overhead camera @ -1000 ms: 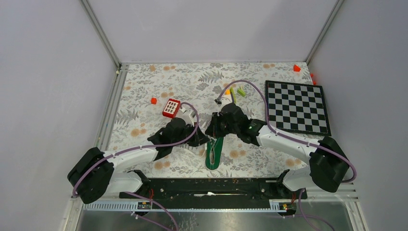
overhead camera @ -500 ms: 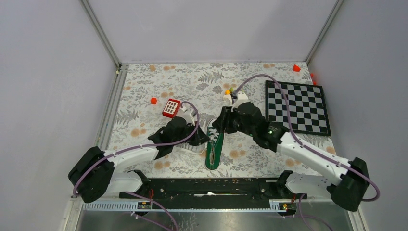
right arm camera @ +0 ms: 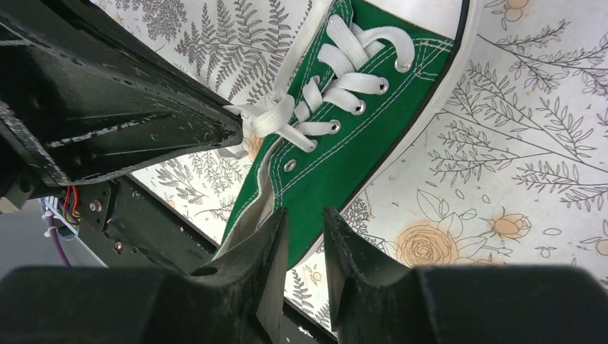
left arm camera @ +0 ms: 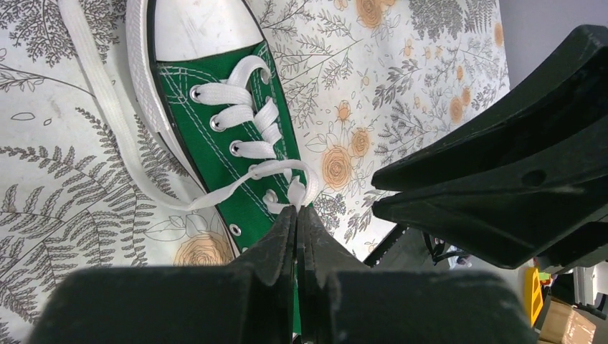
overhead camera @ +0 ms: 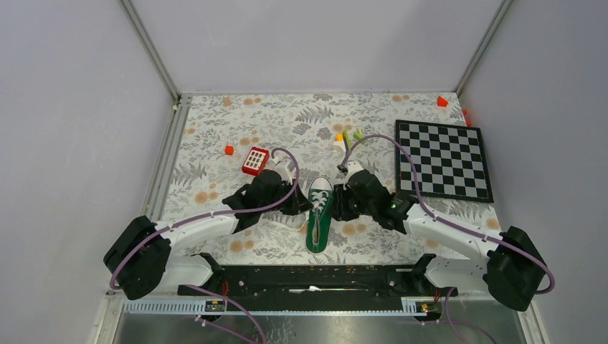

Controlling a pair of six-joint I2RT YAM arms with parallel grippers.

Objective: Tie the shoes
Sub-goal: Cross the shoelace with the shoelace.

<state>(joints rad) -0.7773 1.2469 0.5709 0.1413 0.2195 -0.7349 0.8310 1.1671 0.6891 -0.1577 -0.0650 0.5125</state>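
Note:
A small green sneaker (overhead camera: 317,218) lies mid-table, its white toe cap pointing away from the arms. In the left wrist view the shoe (left arm camera: 215,136) shows white laces (left arm camera: 247,115), and one loose lace end trails over the cloth on its left. My left gripper (left arm camera: 296,209) is shut on a lace loop by the upper eyelets, on the shoe's left side (overhead camera: 301,206). On the shoe's right is my right gripper (overhead camera: 343,206). Its jaws (right arm camera: 305,215) stand a narrow gap apart over the shoe's (right arm camera: 344,150) side near the collar, with nothing pinched between them.
A red-and-white keypad block (overhead camera: 255,160) sits just behind the left arm. A chessboard (overhead camera: 443,159) lies at the right. Small red blocks (overhead camera: 229,150) and yellow-green pieces (overhead camera: 351,136) are scattered farther back. A black rail (overhead camera: 315,276) runs along the near edge.
The right arm swung back from over the shoe and came down on its right side. Its jaws went from shut to apart. The left gripper kept its hold on the lace.

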